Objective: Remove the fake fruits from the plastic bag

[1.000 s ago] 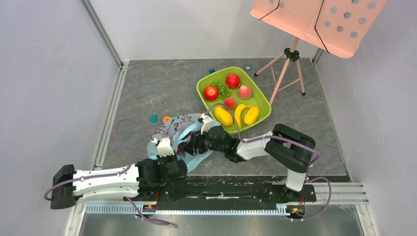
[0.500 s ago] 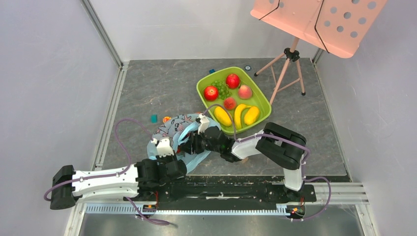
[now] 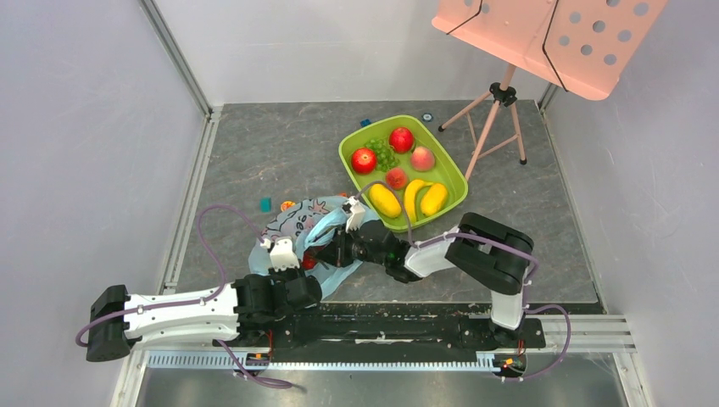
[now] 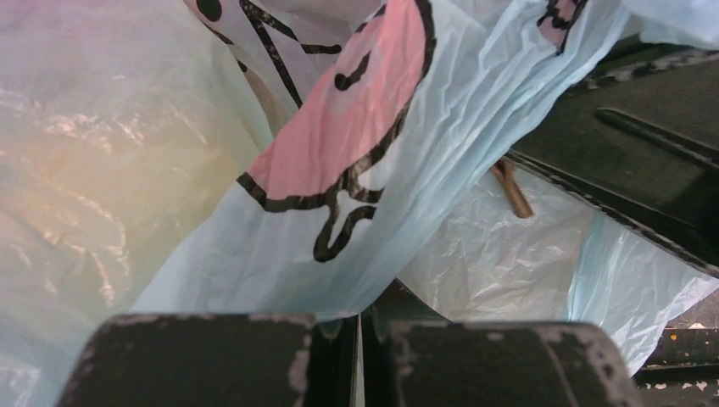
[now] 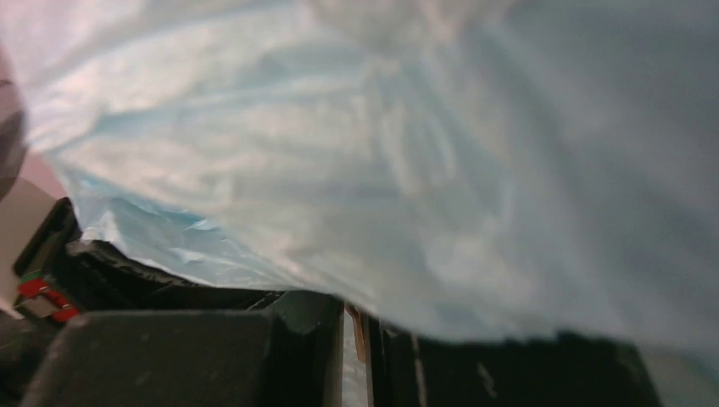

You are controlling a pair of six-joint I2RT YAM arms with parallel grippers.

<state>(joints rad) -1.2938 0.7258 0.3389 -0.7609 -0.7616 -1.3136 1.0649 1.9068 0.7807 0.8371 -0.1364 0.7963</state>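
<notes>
Seen from above: both arms meet at a crumpled light-blue plastic bag [image 3: 297, 220] on the grey surface [image 3: 254, 153] — left hand [image 3: 282, 253] at its near edge, right hand [image 3: 337, 245] at its right side. Beyond, a green tray [image 3: 342, 147] holds fake fruits [image 3: 401, 139].

Plastic bag [image 3: 298, 222] sits crumpled between my two tools: thin, crinkly, light blue, pink-and-black cartoon prints facing up. Its film is pinched in my left gripper [image 4: 359, 331] and drapes over it. More blue film hangs across my right gripper [image 5: 356, 326], which has a thin brown stem between its fingers. A small red piece [image 3: 309, 262] shows at the bag's mouth, just beside the left gripper; I can't tell which fruit. Beyond the right gripper, in the green tray [image 3: 443, 174], I see two red apples [image 3: 364, 160], green grapes [image 3: 385, 156], two peaches, a banana [image 3: 413, 197] and two yellow fruits [image 3: 385, 201].
</notes>
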